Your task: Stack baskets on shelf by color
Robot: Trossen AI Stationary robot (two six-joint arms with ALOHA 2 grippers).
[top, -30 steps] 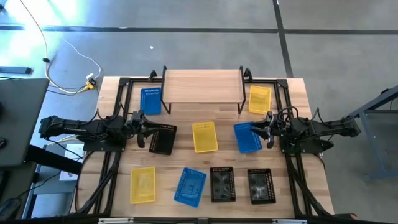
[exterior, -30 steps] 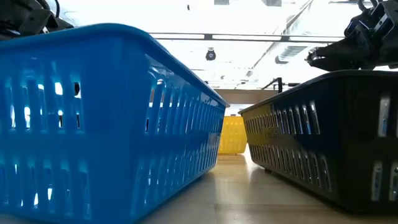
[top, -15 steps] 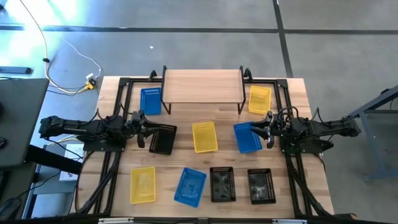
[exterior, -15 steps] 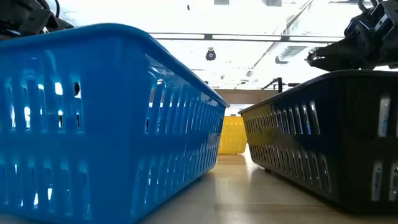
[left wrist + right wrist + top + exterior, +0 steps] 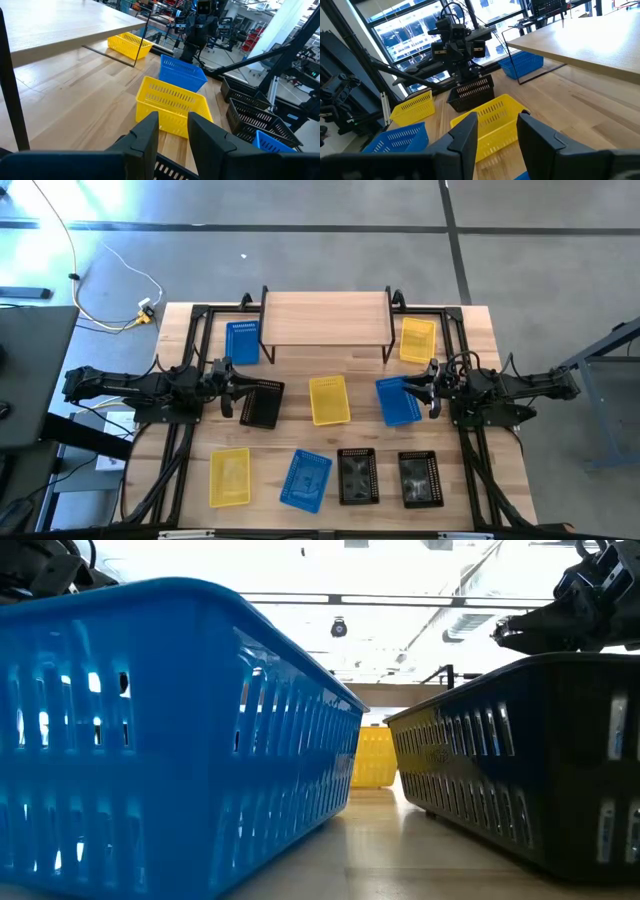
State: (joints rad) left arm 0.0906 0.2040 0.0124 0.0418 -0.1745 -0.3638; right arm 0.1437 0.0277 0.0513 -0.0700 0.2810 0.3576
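The left gripper (image 5: pixel 232 389) stands parted over a black basket (image 5: pixel 262 402) and the right gripper (image 5: pixel 422 389) over a blue basket (image 5: pixel 398 400) (both lengthwise toward the shelf (image 5: pixel 325 318)), neither rim visibly clamped.

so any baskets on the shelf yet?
No, in the high view the shelf top is bare wood, and all nine baskets sit on the table.
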